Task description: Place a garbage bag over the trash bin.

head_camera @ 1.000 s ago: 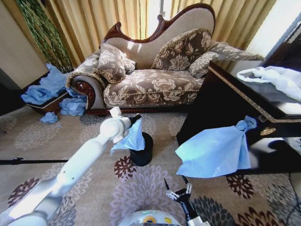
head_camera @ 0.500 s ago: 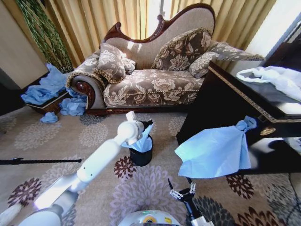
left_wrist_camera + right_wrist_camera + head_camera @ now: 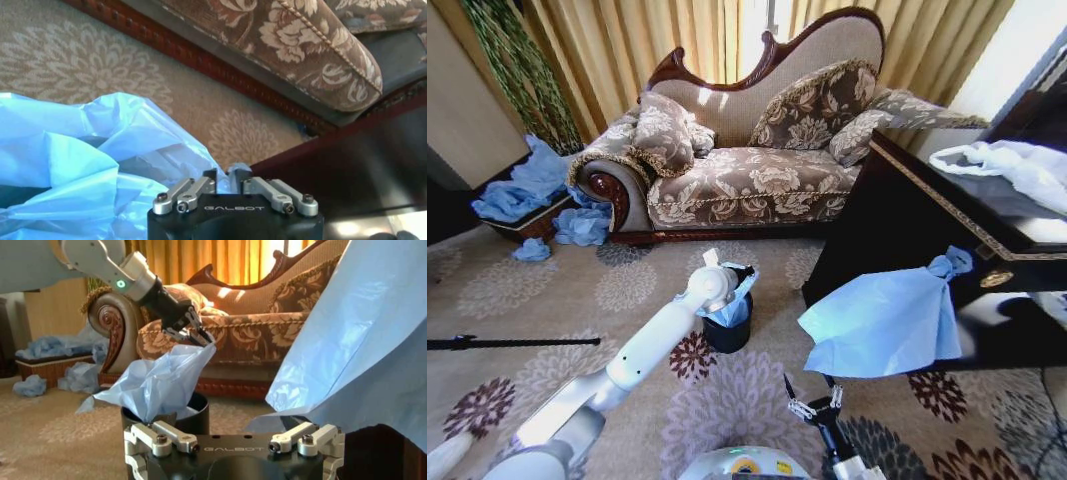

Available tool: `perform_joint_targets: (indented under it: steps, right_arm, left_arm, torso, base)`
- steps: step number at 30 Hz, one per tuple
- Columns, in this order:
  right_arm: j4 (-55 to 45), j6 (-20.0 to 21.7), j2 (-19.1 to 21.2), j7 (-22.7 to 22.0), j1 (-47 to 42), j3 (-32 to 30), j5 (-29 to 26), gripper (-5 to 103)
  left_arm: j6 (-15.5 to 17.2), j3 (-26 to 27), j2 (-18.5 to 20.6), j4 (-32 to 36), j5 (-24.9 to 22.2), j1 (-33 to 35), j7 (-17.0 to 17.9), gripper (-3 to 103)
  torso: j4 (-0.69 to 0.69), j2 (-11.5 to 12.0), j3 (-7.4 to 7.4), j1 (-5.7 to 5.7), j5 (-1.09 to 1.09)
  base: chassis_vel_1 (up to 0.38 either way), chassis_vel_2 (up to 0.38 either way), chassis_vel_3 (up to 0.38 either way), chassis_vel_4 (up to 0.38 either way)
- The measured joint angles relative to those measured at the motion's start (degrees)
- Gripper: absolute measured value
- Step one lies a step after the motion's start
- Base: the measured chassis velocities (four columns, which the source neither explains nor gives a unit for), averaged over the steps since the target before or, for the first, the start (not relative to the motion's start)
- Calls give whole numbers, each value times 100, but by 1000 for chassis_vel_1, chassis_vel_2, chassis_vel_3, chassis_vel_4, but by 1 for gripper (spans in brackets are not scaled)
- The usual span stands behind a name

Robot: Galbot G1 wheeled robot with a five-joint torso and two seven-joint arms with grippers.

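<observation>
While left tool (image 3: 203, 338) pinches it, crumpled translucent light-blue garbage bag (image 3: 157, 382) droops into black trash bin (image 3: 727, 330); right tool (image 3: 813, 408) wide.

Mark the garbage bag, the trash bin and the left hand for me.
garbage bag (image 3: 160, 382), right wrist view, crumpled middle.
trash bin (image 3: 727, 336), head view, black side wall.
left hand (image 3: 200, 337), right wrist view, fingertips pinching the bag.

You're looking at thin, wrinkly, translucent plastic on the garbage bag (image 3: 163, 380), pinched in your left gripper (image 3: 200, 337). The trash bin (image 3: 727, 330) looks smooth, black and matt. Your carpet (image 3: 627, 290) reads as flat patterned pile. The sofa (image 3: 747, 180) wears woven floral cloth over glossy carved wood, and the dark cabinet (image 3: 907, 220) shines, polished.
</observation>
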State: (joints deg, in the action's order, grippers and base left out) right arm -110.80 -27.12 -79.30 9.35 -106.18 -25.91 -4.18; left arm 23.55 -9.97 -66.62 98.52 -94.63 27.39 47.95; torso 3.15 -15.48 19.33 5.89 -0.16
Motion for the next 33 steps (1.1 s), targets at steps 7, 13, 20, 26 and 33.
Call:
perform_joint_targets:
  steps: [7,13,20,26,33]
  right_arm:
    - [70,2,17,23,31,-58,-94,100]
    - [138,4,34,45,75,-61,-127,100]
    - [122,29,53,64,101,-35,-169,100]
    - [-9,52,52,64,81,10,-180,100]
    - [-313,162,56,-34,83,207,-177,100]
  left_arm:
    - [216,142,363,401,2,228,-272,43]
    - [320,278,656,714,58,443,-463,66]
    - [332,647,1003,1245,119,902,-548,93]
    - [324,948,1280,1573,122,1245,-629,100]
    - [272,1499,1687,2106,343,1811,-972,100]
  torso:
    - [-1,0,0,0,0]
    - [-1,0,0,0,0]
    - [0,0,0,0,-1]
    - [-1,0,0,0,-1]
    - [-1,0,0,0,0]
  base:
    - [0,0,0,0]
    - [0,0,0,0]
    - [0,0,0,0]
    - [0,0,0,0]
    - [0,0,0,0]
